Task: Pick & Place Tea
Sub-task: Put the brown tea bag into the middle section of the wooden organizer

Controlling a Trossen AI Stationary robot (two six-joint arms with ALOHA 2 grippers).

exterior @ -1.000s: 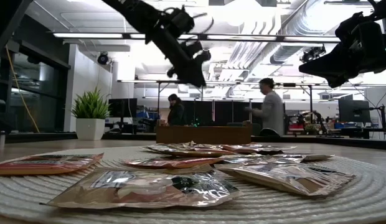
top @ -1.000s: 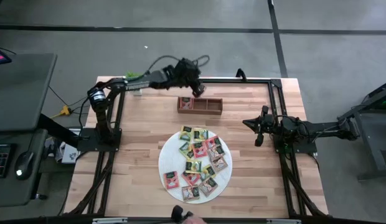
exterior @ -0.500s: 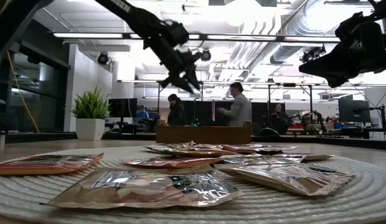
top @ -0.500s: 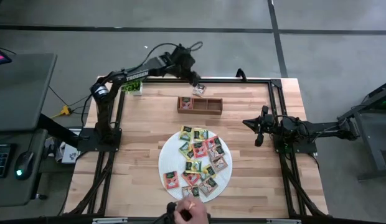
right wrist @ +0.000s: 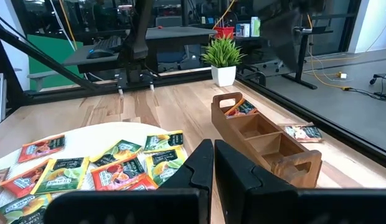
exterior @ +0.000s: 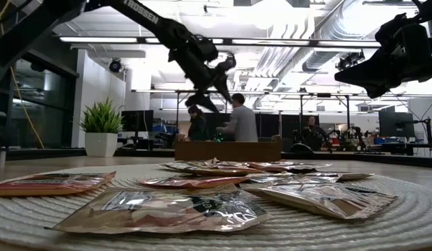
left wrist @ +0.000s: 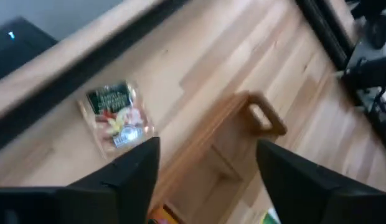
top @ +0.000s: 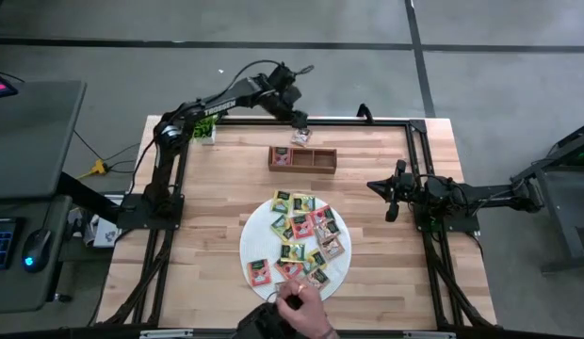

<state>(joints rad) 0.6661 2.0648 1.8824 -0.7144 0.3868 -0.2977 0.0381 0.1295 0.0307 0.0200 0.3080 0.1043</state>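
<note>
Beyond the far long wall of the wooden tray (top: 302,158), on bare table near the far edge, lies one tea packet (top: 300,137), flat and face up, outside every compartment. It sits almost under my left gripper (top: 298,121), just toward the tray from it, and my wrist view shows it (left wrist: 116,118) past one spread finger (left wrist: 138,169), with the tray's handled end (left wrist: 263,117) past the other. My left fingers stand wide apart and hold nothing. That arm reaches long across the far left corner, wrist pitched down over the table's far rail. I judge the packet missed the tray, so the next reach is short: down and slightly toward the tray, fingers across the packet's flat square, which has no long axis to speak of. One red packet (top: 283,157) lies in the tray's left compartment. The other packets (top: 297,226) are spread on the white mat (top: 250,235) mid-table, where a person's hand (top: 299,306) touches the near rim. My right gripper (top: 391,198) waits pinched shut and empty at the right edge, much farther off.
</note>
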